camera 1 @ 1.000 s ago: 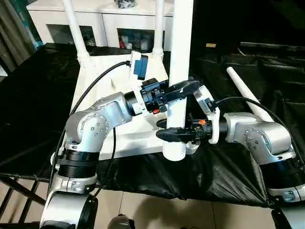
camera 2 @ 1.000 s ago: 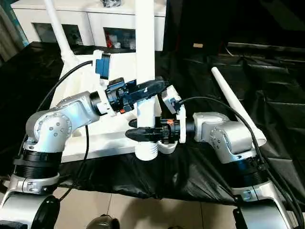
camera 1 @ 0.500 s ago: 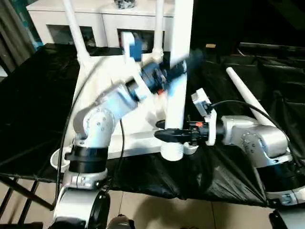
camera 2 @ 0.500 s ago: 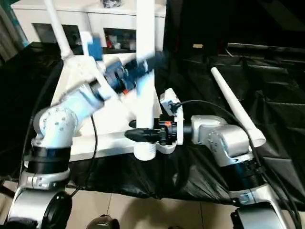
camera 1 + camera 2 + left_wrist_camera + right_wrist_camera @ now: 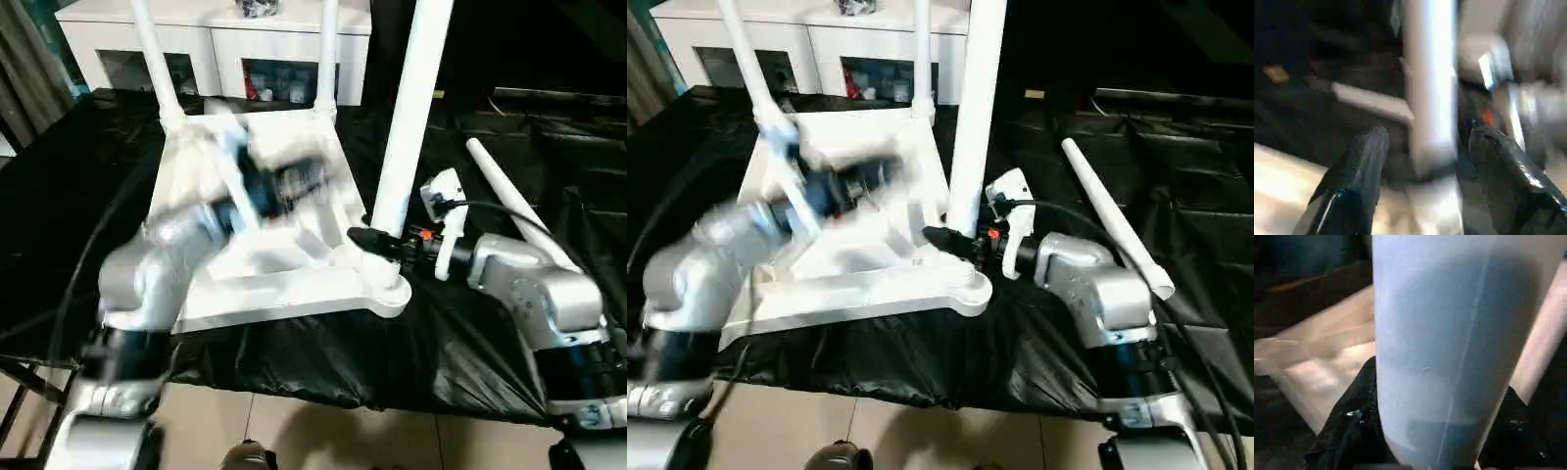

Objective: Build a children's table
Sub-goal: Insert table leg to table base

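Note:
The children's table top [image 5: 257,294] lies upside down on the black cloth. Two white legs [image 5: 149,54] [image 5: 327,49] stand up from its far corners. A third leg [image 5: 404,137] is held slightly tilted by the near right corner boss [image 5: 390,290]. My right gripper [image 5: 378,242] is shut on this leg just above its foot, and its black fingers [image 5: 1359,413] sit on either side of the leg [image 5: 1444,357]. My left gripper [image 5: 306,176] is blurred over the table top, left of that leg. Its fingers [image 5: 1359,161] stand open, with the leg [image 5: 1430,83] beyond them.
A fourth leg [image 5: 505,201] lies loose on the black cloth at the right. A white glass-doored cabinet [image 5: 216,39] stands behind the work. The cloth-covered surface ends near me, with tiled floor [image 5: 323,431] below.
My left gripper let go of the third leg and swung back to the left over the table top. My right gripper carried the leg's foot from in front of the top toward its near right corner.

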You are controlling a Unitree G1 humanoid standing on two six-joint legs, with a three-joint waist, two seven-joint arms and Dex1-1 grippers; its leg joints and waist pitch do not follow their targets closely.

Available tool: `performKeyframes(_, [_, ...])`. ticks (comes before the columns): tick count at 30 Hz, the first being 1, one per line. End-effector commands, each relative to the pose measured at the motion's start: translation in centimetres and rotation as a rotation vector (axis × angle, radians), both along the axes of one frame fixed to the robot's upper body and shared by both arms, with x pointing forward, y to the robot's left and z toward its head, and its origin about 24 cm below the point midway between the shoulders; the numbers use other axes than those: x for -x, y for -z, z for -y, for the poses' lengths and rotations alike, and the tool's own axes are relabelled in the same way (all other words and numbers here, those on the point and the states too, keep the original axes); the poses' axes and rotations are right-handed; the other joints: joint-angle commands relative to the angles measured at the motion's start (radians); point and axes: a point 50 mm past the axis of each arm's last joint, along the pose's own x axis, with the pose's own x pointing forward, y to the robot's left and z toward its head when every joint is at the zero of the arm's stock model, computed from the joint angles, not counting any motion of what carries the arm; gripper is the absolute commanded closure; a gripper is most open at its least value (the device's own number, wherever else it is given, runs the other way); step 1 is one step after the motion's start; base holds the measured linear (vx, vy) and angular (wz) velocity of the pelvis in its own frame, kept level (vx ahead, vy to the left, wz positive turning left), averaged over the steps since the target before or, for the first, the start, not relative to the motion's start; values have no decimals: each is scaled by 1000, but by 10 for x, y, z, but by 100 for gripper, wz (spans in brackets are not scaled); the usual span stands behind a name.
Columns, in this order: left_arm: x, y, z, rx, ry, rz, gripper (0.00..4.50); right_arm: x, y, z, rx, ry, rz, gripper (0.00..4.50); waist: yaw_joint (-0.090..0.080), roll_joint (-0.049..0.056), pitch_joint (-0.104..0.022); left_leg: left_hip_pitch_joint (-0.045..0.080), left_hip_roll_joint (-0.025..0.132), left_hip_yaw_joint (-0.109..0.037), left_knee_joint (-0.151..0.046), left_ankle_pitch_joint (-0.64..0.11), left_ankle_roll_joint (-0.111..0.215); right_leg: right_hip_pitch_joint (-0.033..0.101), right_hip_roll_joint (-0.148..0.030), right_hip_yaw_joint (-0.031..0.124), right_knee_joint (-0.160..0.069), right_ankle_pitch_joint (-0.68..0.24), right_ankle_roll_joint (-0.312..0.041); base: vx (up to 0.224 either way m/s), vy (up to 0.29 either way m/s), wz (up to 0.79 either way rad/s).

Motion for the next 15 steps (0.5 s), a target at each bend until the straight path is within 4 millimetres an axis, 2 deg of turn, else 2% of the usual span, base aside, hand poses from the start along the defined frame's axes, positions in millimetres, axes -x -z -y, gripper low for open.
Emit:
performKeyframes(1, [7,14,5,-117,72,22,146,-2,2,1,17,65,28,260,-6,0,-79,29,34,-17,-79,-260,-45,48,-58,51,-78,-317,-121,0,0,0])
performKeyframes(2, [10,26,6,-183,104,19,146,-3,4,1,19,98,39,260,-7,4,-80,30,34,-16,-79,-268,-47,48,-57,51,-77,-324,-118,0,0,0])
performKeyframes(3, [13,37,6,-238,134,13,146,-4,5,1,24,139,62,260,-7,2,-78,30,34,-17,-81,-272,-45,45,-58,51,-85,-337,-110,0,0,0])
performKeyframes(4, [13,37,6,-238,134,13,146,-4,5,1,24,139,62,260,-9,8,-78,31,33,-18,-80,-279,-48,45,-58,51,-83,-345,-107,0,0,0])
performKeyframes(8, [14,60,5,-345,149,-9,146,-3,6,3,22,203,85,260,-15,7,-75,35,33,-18,-85,-320,-56,46,-56,50,-90,-381,-99,0,0,0])
performKeyframes(9, [14,62,4,-360,149,-11,174,-2,6,3,19,207,81,260,-17,7,-73,36,32,-18,-85,-329,-56,45,-56,50,-91,-390,-98,0,0,0])
performKeyframes(13, [9,69,3,-382,113,-19,187,3,8,2,-1,222,64,260,-22,8,-73,39,33,-21,-87,-364,-57,46,-58,48,-94,-419,-103,0,0,0])
performKeyframes(15, [6,71,2,-392,100,-16,214,4,10,1,4,221,63,260,-26,7,-72,39,32,-22,-87,-368,-56,47,-59,48,-95,-423,-100,0,0,0])
